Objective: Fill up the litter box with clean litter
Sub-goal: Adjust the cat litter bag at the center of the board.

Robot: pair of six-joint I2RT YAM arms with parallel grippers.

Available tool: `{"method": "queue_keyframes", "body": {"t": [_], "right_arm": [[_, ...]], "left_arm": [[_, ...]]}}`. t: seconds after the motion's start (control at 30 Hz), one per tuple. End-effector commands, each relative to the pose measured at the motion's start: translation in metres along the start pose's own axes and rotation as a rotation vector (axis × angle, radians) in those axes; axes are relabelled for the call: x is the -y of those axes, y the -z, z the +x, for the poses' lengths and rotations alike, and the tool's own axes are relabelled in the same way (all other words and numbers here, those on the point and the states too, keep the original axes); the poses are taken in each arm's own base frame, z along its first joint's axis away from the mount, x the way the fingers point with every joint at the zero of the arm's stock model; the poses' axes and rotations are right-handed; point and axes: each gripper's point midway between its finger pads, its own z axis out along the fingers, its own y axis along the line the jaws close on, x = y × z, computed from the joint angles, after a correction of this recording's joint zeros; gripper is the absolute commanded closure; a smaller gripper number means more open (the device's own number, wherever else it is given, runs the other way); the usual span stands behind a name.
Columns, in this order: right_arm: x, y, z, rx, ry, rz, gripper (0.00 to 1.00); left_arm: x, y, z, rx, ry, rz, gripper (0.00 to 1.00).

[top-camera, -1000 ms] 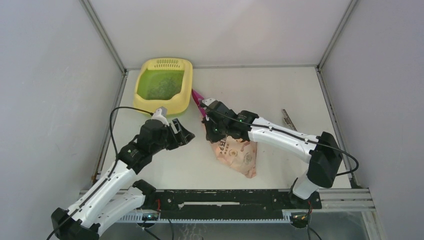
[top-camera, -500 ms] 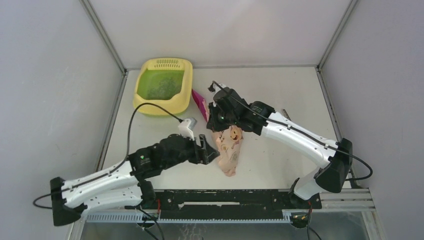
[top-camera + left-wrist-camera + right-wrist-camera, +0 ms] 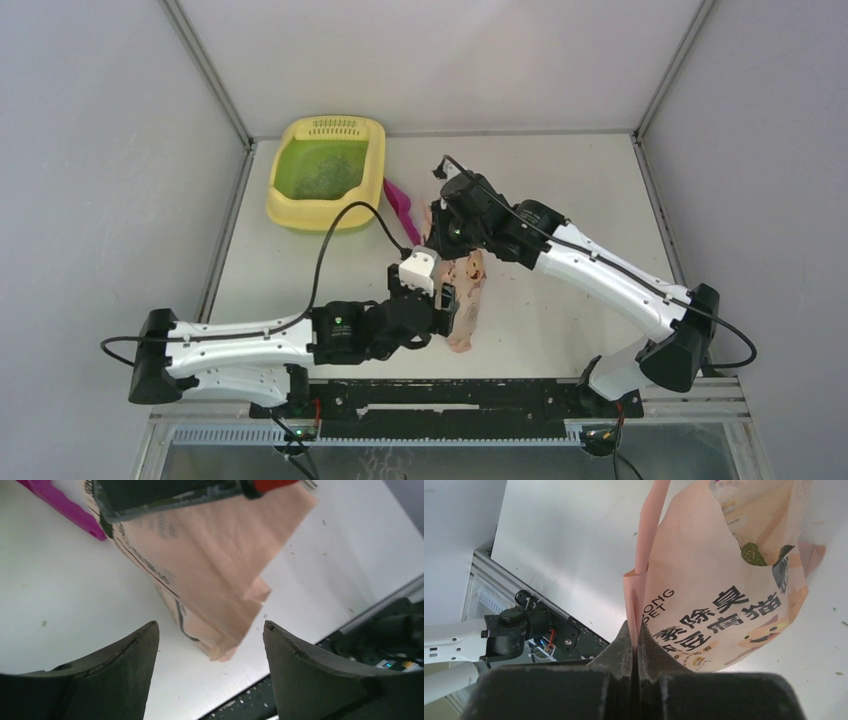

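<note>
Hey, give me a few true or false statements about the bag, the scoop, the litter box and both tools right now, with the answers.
1. The right tool is shut on an edge of the peach bag. True.
2. The left tool is clamped on the bag's bottom. False: it stands open near the bag's lower end and grips nothing.
3. The litter box has no litter in it. False: litter already lies on its green floor.
4. The magenta scoop lies on the table beside the litter box. True.
5. The bag lies flat on the table. False: it hangs from the right tool.
</note>
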Motion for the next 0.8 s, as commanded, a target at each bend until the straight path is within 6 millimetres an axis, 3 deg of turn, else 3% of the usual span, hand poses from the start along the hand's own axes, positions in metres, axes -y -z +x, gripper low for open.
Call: {"method": "queue_keyframes", "body": {"t": [0.0,0.17,0.27,0.47,0.57,0.6,0.63,0.73,0.77], "right_arm": [[-0.015,0.030,-0.018,0.093,-0.050,-0.083,1.00],[-0.013,0.037,-0.015,0.095,-0.062,-0.086,1.00],[-0.016,0.043,-0.011,0.088,-0.070,-0.113,1.00],[-0.020,0.055,-0.012,0.102,-0.080,-0.145,1.00],[-0.019,0.063,-0.015,0.115,-0.083,-0.160,1.00],[-0.017,0.066,-0.017,0.123,-0.086,-0.165,0.97],[-0.017,0.070,-0.019,0.132,-0.086,-0.177,0.88],[-0.011,0.081,-0.026,0.154,-0.087,-0.213,0.49],[-0.006,0.086,-0.029,0.170,-0.083,-0.216,0.43]], "left_arm": [[0.003,-0.004,-0.037,0.153,-0.034,-0.075,0.20],[-0.007,-0.009,-0.036,0.217,-0.045,-0.183,0.23],[-0.009,-0.009,-0.042,0.265,-0.030,-0.190,0.40],[0.016,-0.007,-0.055,0.298,-0.037,-0.078,0.79],[0.027,0.002,-0.063,0.313,-0.003,0.009,0.87],[0.029,0.007,-0.067,0.322,0.012,0.042,0.88],[0.030,0.014,-0.072,0.336,0.027,0.074,0.90],[0.029,0.025,-0.083,0.349,0.039,0.125,0.90],[0.028,0.028,-0.086,0.346,0.039,0.143,0.90]]}}
